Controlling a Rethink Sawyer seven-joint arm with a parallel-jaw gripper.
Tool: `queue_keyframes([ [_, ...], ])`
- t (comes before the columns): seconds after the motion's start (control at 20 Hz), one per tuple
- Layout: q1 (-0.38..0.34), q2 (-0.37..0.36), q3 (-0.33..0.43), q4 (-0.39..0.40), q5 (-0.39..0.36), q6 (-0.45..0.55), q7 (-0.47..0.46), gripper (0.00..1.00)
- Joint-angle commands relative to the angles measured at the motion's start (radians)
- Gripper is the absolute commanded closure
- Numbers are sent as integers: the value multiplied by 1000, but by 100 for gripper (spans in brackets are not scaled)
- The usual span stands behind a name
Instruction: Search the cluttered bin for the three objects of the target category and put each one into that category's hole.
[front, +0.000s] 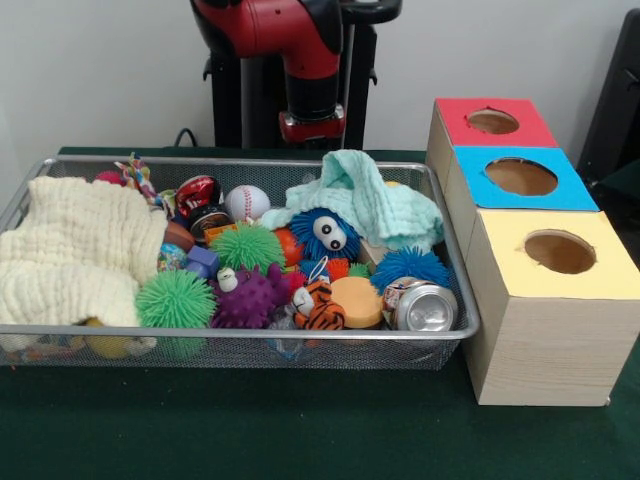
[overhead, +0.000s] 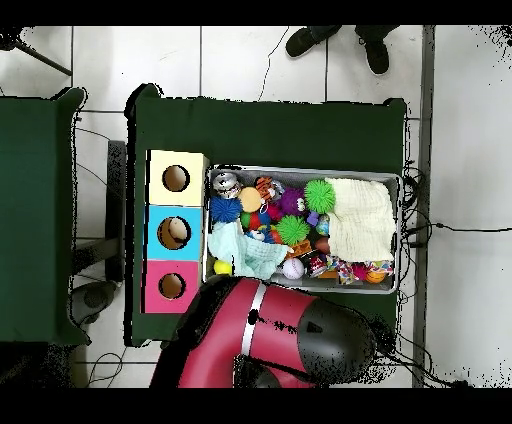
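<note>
The silver wire-mesh bin (front: 250, 338) lies on the green table, full of toys. In it are two green spiky balls (front: 176, 298), a purple spiky ball (front: 248, 297), a blue fuzzy ball with eyes (front: 326, 234), a blue spiky ball (front: 412, 266), a baseball (front: 246, 203), a soda can (front: 424, 307), a tiger toy (front: 318, 308) and an orange disc (front: 357, 301). The bin also shows in the overhead view (overhead: 300, 170). My gripper (front: 312, 130) hangs behind the bin's far rim, above the mint cloth (front: 365, 203); its tip is hidden.
A cream cloth (front: 75, 250) covers the bin's left end. Three wooden boxes with round holes stand right of the bin: red (front: 520, 125), blue (front: 570, 190), yellow (front: 520, 270). A person's shoes (overhead: 305, 40) show at the overhead view's top.
</note>
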Motion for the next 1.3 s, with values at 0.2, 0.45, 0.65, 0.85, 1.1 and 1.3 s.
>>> queue_keyframes([
  [0.2,-74,105,104,-249,19,128,105,0],
  [0.45,-78,144,101,-273,36,108,110,0],
  [0.65,-84,160,104,-287,39,115,107,0],
  [0.85,-76,154,106,-284,43,139,101,0],
  [1.1,-90,105,122,-245,32,238,79,0],
  [1.3,-101,50,136,-199,21,308,63,0],
])
